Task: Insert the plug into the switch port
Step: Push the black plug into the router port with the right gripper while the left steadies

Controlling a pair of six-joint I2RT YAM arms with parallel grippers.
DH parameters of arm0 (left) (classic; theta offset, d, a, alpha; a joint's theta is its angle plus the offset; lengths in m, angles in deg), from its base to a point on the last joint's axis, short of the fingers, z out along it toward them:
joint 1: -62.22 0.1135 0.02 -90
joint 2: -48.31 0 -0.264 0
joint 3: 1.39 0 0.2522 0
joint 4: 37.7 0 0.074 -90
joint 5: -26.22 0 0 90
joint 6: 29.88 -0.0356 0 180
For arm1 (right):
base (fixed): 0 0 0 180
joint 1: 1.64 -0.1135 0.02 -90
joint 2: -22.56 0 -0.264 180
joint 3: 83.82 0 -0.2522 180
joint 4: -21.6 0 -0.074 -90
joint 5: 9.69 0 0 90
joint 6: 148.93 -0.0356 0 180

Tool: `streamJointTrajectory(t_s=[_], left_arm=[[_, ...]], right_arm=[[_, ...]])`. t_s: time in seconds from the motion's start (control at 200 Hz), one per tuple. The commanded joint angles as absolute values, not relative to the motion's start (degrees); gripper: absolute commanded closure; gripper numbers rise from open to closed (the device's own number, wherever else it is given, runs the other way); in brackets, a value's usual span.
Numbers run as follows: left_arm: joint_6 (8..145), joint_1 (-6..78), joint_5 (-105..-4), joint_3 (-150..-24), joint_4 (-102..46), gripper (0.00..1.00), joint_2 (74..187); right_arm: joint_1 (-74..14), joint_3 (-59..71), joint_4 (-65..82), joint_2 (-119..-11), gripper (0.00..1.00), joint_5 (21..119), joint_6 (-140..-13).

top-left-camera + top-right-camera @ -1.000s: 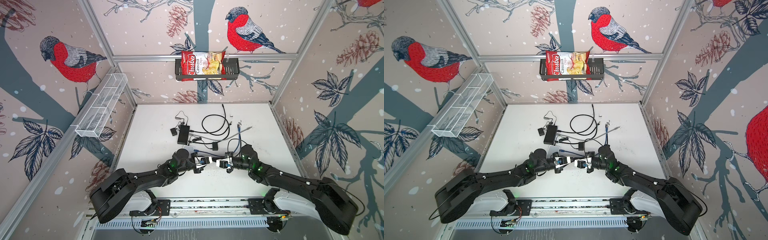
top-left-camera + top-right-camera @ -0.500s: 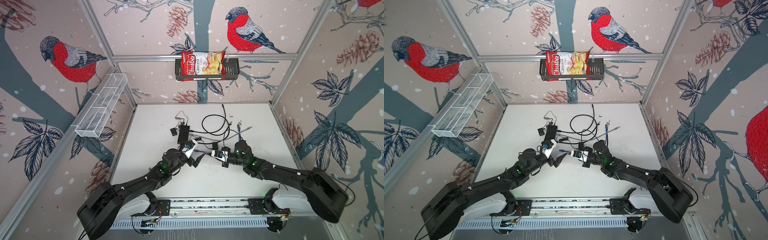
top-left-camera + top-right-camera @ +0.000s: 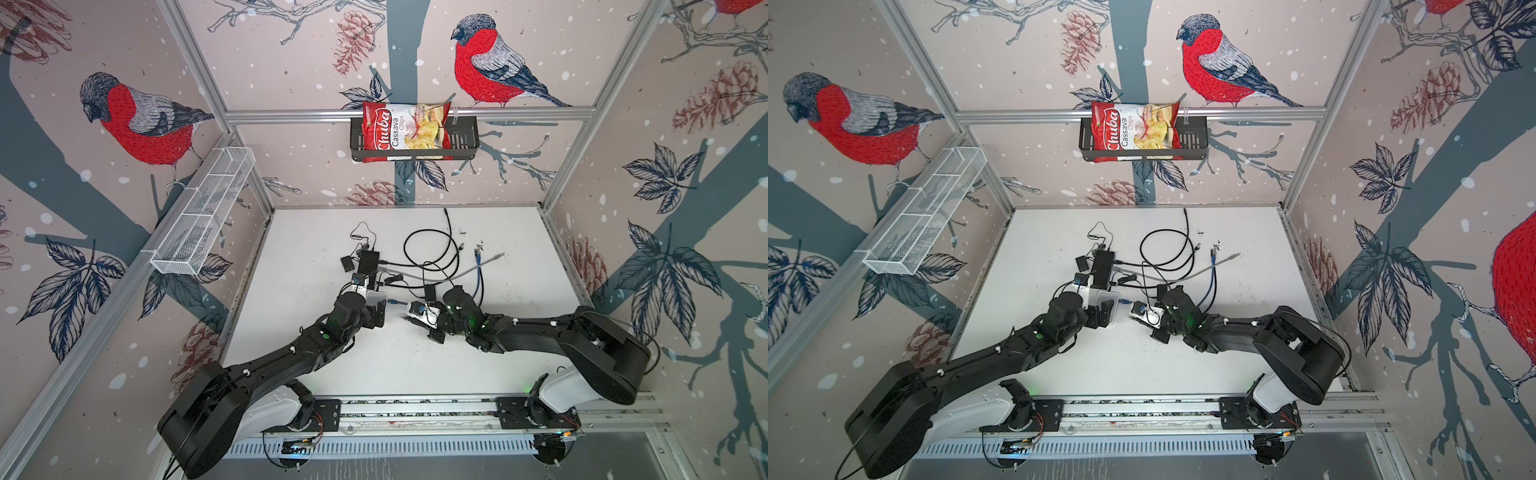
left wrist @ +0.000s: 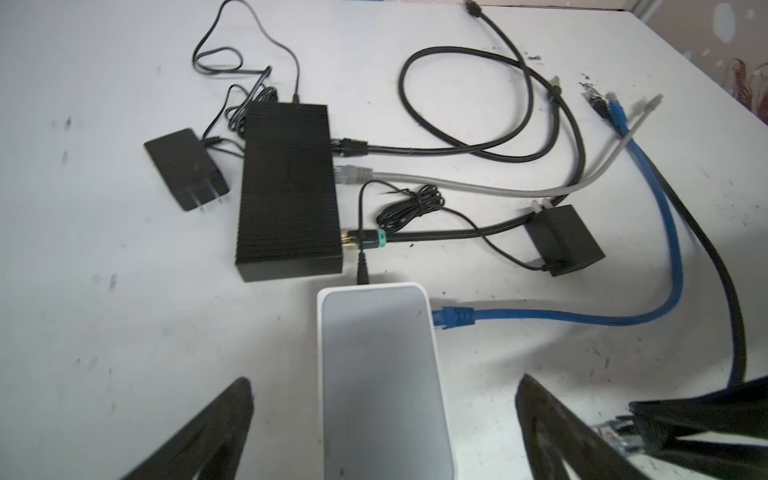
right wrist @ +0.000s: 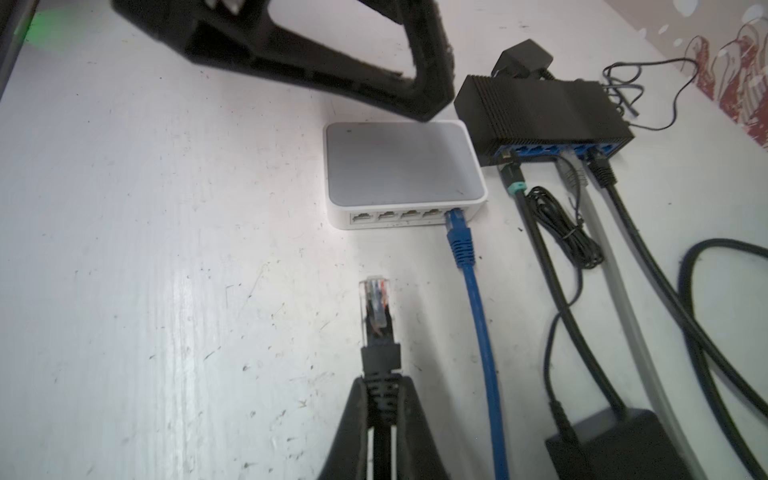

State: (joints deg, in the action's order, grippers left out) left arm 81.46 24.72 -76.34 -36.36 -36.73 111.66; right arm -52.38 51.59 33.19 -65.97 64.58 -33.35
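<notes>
Black plug (image 5: 376,299) clamped in right tool (image 5: 384,399) points its long axis at white switch (image 5: 399,166) ports just ahead, not touching; left tool (image 4: 384,384) stands wide open astride switch.

Small switch (image 4: 382,374) lies just before larger switch (image 4: 286,187), plug (image 5: 376,299) to its right.

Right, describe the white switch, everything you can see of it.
The white switch is a small, plastic-looking box with rounded corners and a grey top, lying flat on the table. One side face shows five ports: four empty, the end one holding the plug of the blue cable. The black switch sits close beside it. The open left gripper straddles it.
</notes>
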Motion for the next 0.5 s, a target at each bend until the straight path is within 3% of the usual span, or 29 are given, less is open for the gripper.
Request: streamJointTrajectory(t_s=[0.0,0.185,0.495], left_arm=[[85.7,27.3,-75.2,-34.3,-37.1,0.03,110.8],[86.7,30.9,-67.0,-31.7,-44.0,0.03,113.7],[87.0,32.0,-62.9,-33.0,-47.9,0.06,119.8]], right_arm=[[-53.1,49.9,35.4,-68.3,0.97,66.7,-35.0],[-54.6,46.9,35.8,-72.6,0.98,67.5,-35.1],[-57.1,41.9,33.3,-79.1,0.98,69.4,-33.8]])
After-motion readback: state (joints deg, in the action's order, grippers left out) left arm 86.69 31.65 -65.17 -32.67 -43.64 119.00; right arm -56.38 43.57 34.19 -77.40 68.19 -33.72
